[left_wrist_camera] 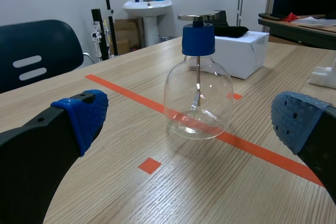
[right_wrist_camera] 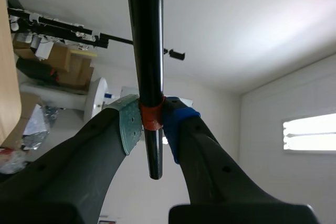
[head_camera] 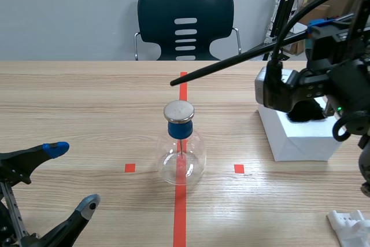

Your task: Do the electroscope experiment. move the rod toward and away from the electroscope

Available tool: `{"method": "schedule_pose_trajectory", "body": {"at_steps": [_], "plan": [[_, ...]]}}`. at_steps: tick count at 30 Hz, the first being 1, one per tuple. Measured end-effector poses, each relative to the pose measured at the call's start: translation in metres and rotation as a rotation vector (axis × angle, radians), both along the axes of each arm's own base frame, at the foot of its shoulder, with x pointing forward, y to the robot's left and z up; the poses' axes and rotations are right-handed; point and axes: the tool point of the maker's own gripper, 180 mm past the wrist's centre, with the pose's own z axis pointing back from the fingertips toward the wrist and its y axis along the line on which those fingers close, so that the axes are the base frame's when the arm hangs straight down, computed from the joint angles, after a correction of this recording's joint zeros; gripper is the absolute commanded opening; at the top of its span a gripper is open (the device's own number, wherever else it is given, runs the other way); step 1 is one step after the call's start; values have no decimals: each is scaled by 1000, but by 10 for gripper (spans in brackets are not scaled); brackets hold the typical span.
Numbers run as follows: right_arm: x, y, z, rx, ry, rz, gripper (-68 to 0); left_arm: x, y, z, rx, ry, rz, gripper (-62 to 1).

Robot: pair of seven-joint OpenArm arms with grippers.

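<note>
One rod (head_camera: pixel 231 61), pinched in the right claw (right_wrist_camera: pixel 152 123), points toward one electroscope (head_camera: pixel 182 154) (left claw (head_camera: pixel 73 176) gaping, empty).

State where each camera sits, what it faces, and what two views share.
Scene view: between the arms, facing across the table at the electroscope; both arms show.
Left wrist view: low on left arm, facing the electroscope past its open left gripper.
Right wrist view: on right arm, tilted toward the ceiling; right gripper shut on the rod.
Shared: scene and left wrist show the electroscope.
</note>
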Motion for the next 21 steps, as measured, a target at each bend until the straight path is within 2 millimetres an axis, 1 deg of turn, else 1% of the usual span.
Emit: {"method": "schedule_pose_trajectory", "body": {"at_steps": [2, 7, 12, 17, 21], "plan": [[-2, -16, 7, 48, -1, -40, -671, 0, 0, 0, 1, 0, 0, 14], [-6, -68, 30, 126, -31, -136, -671, 0, 0, 0, 0, 0, 0, 14], [-19, -118, 39, 179, -32, -218, -671, 0, 0, 0, 0, 0, 0, 14], [-33, -151, 49, 195, -38, -265, -671, 0, 0, 0, 0, 0, 0, 14], [-45, -165, 46, 194, -25, -288, -671, 0, 0, 0, 1, 0, 0, 14]]}}
